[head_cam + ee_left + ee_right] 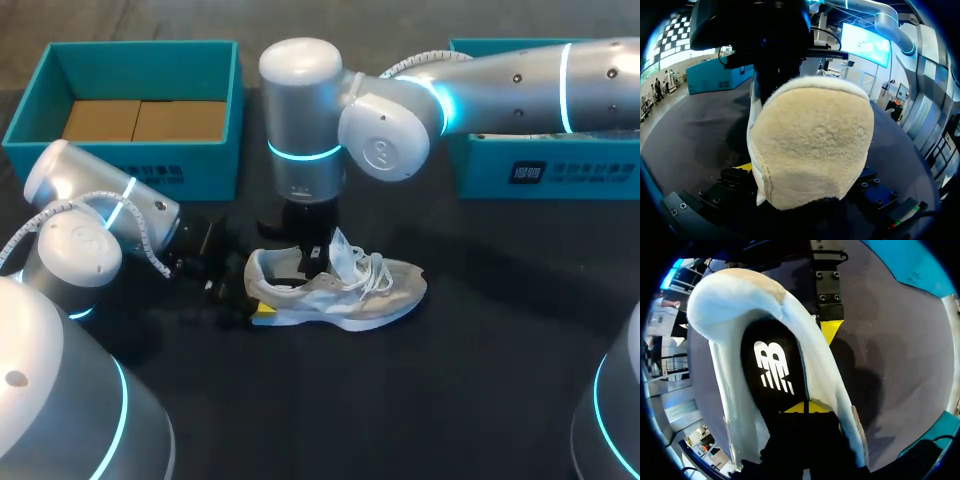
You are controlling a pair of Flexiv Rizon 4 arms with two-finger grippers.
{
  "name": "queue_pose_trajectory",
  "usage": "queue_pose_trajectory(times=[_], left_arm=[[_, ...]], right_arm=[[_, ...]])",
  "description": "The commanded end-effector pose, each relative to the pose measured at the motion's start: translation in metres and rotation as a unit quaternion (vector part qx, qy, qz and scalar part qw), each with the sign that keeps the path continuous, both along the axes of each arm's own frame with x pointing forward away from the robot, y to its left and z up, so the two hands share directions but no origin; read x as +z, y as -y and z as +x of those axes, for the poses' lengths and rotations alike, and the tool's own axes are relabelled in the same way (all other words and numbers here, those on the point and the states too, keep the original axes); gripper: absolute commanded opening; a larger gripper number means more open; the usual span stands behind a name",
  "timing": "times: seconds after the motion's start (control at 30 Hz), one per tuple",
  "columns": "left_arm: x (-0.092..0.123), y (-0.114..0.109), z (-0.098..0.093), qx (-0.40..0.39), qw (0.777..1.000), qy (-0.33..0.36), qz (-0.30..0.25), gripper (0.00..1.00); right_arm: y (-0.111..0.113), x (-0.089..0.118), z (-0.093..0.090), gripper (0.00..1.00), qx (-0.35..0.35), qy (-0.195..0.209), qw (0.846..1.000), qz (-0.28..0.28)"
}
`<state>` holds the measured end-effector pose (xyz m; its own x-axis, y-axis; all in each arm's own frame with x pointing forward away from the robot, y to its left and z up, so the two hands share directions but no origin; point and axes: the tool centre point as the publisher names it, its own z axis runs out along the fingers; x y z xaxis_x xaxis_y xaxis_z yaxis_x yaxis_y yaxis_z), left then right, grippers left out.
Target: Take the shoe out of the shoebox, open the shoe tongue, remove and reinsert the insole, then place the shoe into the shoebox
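A pale grey sneaker (345,292) lies on the black table, toe to the right. My left gripper (243,297) is open at its heel. In the left wrist view the fuzzy cream heel (812,145) fills the gap between the wide-set fingers (735,175). My right arm reaches over from the right, and its gripper (313,257) dips into the shoe's opening. In the right wrist view its yellow tips (805,407) are shut together, resting on the black insole (771,367). Whether they pinch the insole is hidden. The left gripper's yellow fingertip (829,331) sits beside the heel wall (735,295).
A teal shoebox (200,170) with brown cardboard inside stands at the back left. A second teal box (480,175) stands at the back right, partly under my right arm. Bare black table lies in front of the shoe and to its right.
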<state>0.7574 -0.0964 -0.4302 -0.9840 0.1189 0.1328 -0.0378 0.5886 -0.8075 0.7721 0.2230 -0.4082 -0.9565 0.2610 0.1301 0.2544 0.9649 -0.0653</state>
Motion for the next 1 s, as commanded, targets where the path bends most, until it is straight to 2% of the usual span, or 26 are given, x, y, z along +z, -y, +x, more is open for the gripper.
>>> queue_pose_trajectory(times=[0.03,0.3,0.63,0.83,1.0], left_arm=[[-0.006,0.000,0.003,0.000,1.000,0.000,0.001,0.00],[-0.006,0.000,0.003,0.000,1.000,0.000,0.001,0.00],[-0.006,0.000,0.003,0.000,1.000,0.000,0.001,0.00],[-0.006,0.000,0.003,0.000,1.000,0.000,0.001,0.00],[-0.006,0.000,0.003,0.000,1.000,0.000,0.001,0.00]], right_arm=[[0.002,0.012,-0.011,0.00,-0.002,0.025,1.000,-0.001],[-0.003,0.035,-0.011,0.00,0.002,0.057,0.998,-0.003],[-0.009,0.042,-0.010,0.00,0.009,0.073,0.997,0.002],[-0.009,0.028,-0.008,0.00,0.010,0.063,0.998,0.013],[-0.008,0.013,-0.004,0.06,0.006,0.054,0.998,0.016]])
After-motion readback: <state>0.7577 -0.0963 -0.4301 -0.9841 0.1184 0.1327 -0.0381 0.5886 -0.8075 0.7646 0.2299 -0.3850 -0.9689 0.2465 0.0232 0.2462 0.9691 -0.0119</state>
